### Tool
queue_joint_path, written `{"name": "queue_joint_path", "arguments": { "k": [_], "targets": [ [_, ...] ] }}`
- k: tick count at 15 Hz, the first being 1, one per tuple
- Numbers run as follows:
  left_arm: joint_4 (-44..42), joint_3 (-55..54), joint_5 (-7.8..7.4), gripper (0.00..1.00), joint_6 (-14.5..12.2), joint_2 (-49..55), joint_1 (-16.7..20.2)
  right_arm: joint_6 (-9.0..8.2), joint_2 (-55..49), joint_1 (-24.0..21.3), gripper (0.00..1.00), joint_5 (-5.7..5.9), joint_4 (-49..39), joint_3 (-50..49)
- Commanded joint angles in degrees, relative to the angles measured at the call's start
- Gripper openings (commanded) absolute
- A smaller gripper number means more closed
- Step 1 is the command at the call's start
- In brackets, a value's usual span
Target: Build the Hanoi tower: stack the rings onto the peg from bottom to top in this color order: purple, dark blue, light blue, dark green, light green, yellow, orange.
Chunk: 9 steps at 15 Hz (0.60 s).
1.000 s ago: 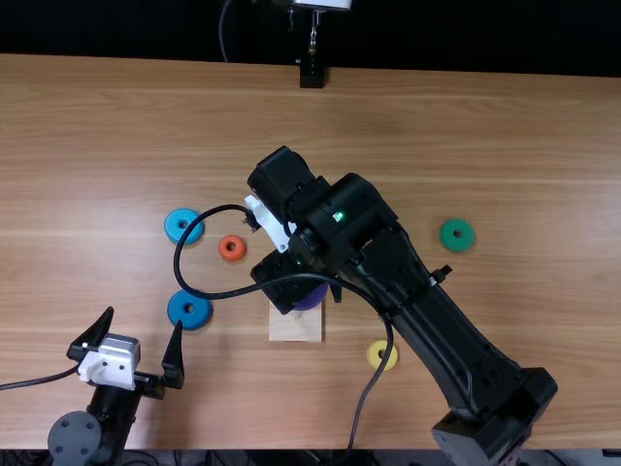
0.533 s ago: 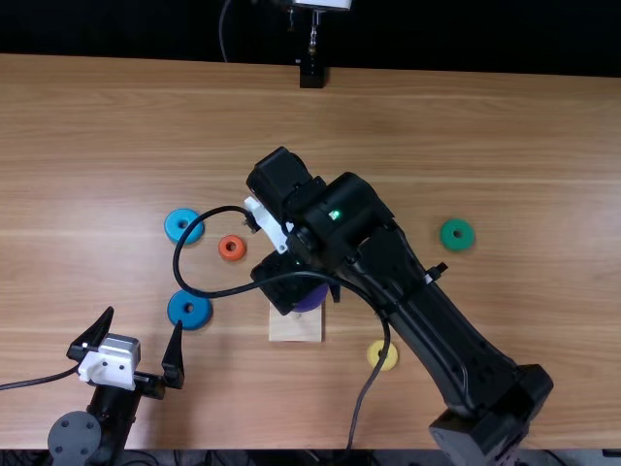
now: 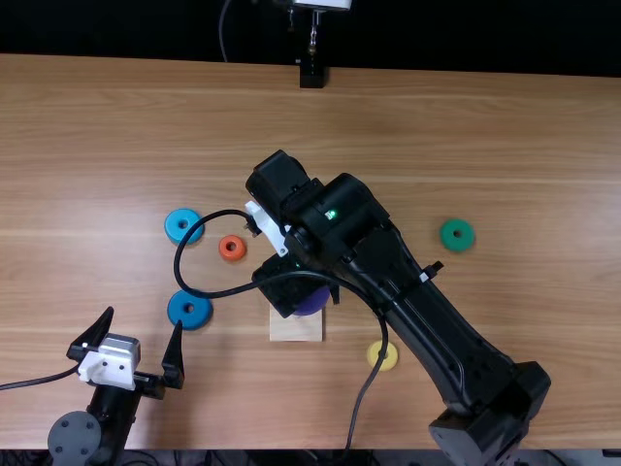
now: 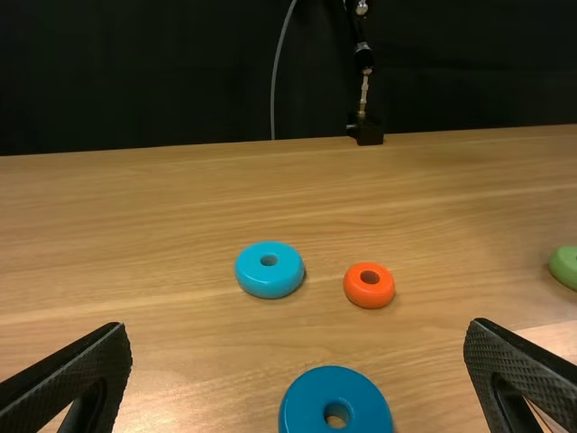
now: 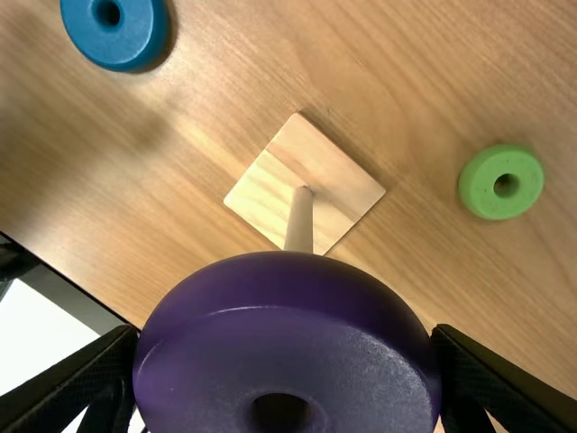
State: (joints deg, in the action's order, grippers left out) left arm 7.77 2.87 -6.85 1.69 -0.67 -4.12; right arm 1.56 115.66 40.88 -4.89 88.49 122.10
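Observation:
My right gripper (image 3: pixel 310 300) is shut on the purple ring (image 3: pixel 312 302) above the wooden base (image 3: pixel 296 329). In the right wrist view, the right gripper (image 5: pixel 287 336) has the purple ring (image 5: pixel 287 334) between its fingers; the ring covers the upper end of the peg (image 5: pixel 300 221), so whether its hole lines up cannot be told. At lower left, my left gripper (image 3: pixel 144 318) stands open and holds nothing, as does the left gripper (image 4: pixel 298 327) in its wrist view. Loose rings are dark blue (image 3: pixel 189 309), light blue (image 3: pixel 183 225), orange (image 3: pixel 232 249), dark green (image 3: pixel 457 234), yellow (image 3: pixel 383 356) and light green (image 5: pixel 501 182).
The right arm stretches diagonally across the table (image 3: pixel 524 175) from the lower right, with its black cable looping over the ring area. A black stand (image 3: pixel 311 74) is at the far edge.
The upper right arm has shifted slightly left. The purple ring has moved slightly with the right gripper, a little toward the base's near edge. My left arm has stayed still.

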Motion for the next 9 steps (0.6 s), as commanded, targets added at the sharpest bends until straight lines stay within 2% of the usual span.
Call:
{"name": "queue_joint_path", "arguments": {
  "k": [1,6,9],
  "targets": [
    [0.9,-2.9,-1.16,1.00,-0.3,0.7,0.0,-0.19,1.0,-0.1,1.00,0.35,0.1,-0.9],
    [1.0,-2.9,-1.16,1.00,-0.3,0.7,0.0,0.02,1.0,-0.1,1.00,0.03,-2.4,-0.2],
    [0.9,-2.9,-1.16,1.00,-0.3,0.7,0.0,-0.09,0.6,-0.5,1.00,0.24,-11.7,-0.4]
  ]
}}
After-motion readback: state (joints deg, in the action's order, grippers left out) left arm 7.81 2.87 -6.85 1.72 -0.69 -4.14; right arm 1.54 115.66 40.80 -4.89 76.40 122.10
